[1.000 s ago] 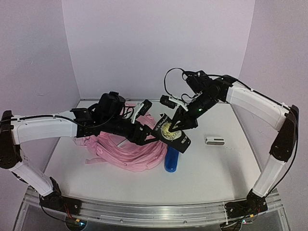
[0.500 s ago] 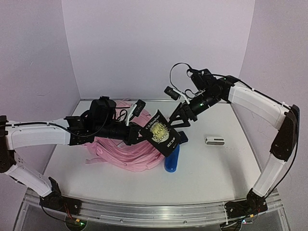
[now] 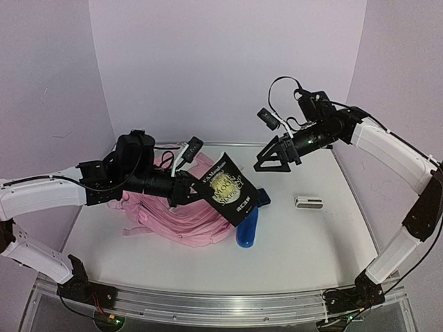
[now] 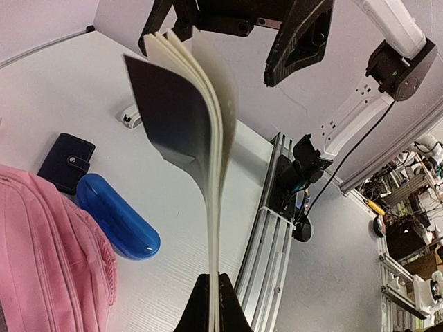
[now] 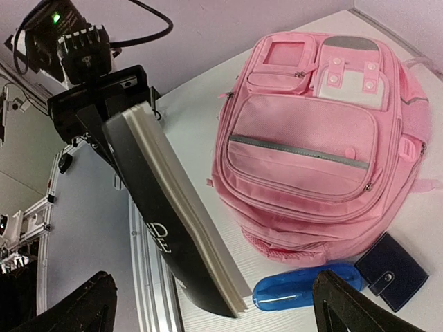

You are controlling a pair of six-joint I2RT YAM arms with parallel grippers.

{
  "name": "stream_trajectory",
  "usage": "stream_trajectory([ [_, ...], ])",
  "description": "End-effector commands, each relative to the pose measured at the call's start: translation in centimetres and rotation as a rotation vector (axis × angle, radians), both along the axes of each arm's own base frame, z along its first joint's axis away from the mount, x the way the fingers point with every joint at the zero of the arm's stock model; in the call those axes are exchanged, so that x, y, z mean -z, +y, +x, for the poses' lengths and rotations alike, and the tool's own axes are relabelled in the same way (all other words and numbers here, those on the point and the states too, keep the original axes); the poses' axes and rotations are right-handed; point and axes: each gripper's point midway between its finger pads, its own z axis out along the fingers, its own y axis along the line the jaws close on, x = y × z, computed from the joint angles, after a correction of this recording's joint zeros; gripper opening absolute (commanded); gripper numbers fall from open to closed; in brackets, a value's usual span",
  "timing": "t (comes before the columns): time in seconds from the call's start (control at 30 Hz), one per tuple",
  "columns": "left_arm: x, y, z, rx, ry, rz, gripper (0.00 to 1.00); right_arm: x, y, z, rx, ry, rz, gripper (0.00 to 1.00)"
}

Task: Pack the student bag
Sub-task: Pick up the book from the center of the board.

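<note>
1. The large soft pink fabric student bag (image 5: 309, 156) lies front-up on the white table (image 3: 311, 242), left of centre and beneath the left arm.
2. It looks light, limp and likely to sag wherever it is lifted. A zip pull or the lip of a pocket would be the place to pinch, with the other claw holding the cloth down.
3. Each front pocket that shows looks zipped shut, and nothing can be seen inside. The wrist views do not show whether the main compartment is open.
4. The left gripper (image 3: 188, 188) is pressed together on one edge of a thin black softcover book (image 3: 227, 188) with a gold emblem, holding it in the air over the bag's right side. The book bends and its pages fan apart, so it will flop rather than slide in stiffly.
5. The right gripper (image 3: 271, 163) hangs above the table with its jaws spread wide, touching nothing.
6. A glossy blue oblong glasses case (image 5: 304, 287) lies just beside the bag's lower edge, and a small dark navy snap wallet (image 5: 391, 270) sits next to it.
7. A small white object (image 3: 309, 203) lies well apart, to the right.
</note>
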Motion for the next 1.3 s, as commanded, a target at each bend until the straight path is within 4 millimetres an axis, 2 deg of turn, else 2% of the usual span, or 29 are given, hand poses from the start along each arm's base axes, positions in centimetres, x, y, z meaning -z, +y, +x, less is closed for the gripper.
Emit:
stream_trajectory([
  [0.0,0.0,-1.2,-1.6,0.169,0.007,0.095,0.0,-2.6,-0.9,-1.8,-0.078,-0.165,0.017,0.98],
  [0.1,1.4,-1.5,-2.8,0.236,0.005,0.132,0.0,-0.8,-0.8,-4.1,-0.191,-0.195,-0.061,0.98],
  [0.23,1.6,-1.9,-3.9,0.291,-0.023,0.124,0.03,2.2,-0.3,-7.9,-0.346,-0.104,-0.148,0.95],
  [0.3,1.7,-2.2,-4.2,0.312,-0.026,0.128,0.04,3.1,0.4,-9.6,-0.418,-0.075,-0.161,0.93],
  [0.4,1.6,-2.5,-4.7,0.342,-0.034,0.124,0.05,3.7,1.2,-11.0,-0.465,-0.04,-0.158,0.93],
  [0.6,1.4,-2.5,-5.0,0.352,-0.05,0.106,0.05,4.2,2.6,-11.4,-0.49,0.016,-0.14,0.86],
  [0.63,1.2,-2.4,-5.0,0.35,-0.055,0.096,0.05,4.3,2.8,-11.5,-0.494,0.021,-0.138,0.82],
  [0.73,0.8,-2.3,-4.5,0.311,-0.07,0.08,0.01,5.1,3.5,-11.8,-0.489,0.049,-0.129,0.58],
  [0.77,1.0,-2.3,-4.1,0.285,-0.075,0.083,0.0,5.3,3.7,-11.7,-0.478,0.052,-0.126,0.54],
  [0.8,1.3,-2.2,-3.7,0.256,-0.075,0.091,0.0,5.7,3.8,-11.4,-0.464,0.047,-0.129,0.55],
  [0.9,1.6,-2.0,-3.7,0.25,-0.065,0.092,0.0,6.1,4.1,-10.6,-0.417,0.014,-0.121,0.72],
  [0.97,1.6,-2.1,-4.0,0.267,-0.06,0.084,0.0,5.8,4.6,-10.3,-0.382,0.01,-0.088,0.76],
  [1.03,1.4,-2.0,-4.2,0.27,-0.061,0.072,0.0,5.9,5.3,-10.1,-0.372,0.012,-0.067,0.75],
  [1.13,0.5,-1.9,-4.3,0.271,-0.077,0.037,0.0,7.0,6.1,-10.9,-0.4,0.047,-0.072,0.71],
  [1.27,0.2,-2.0,-4.2,0.264,-0.078,0.029,0.0,7.8,6.9,-12.3,-0.442,0.078,-0.06,0.58],
])
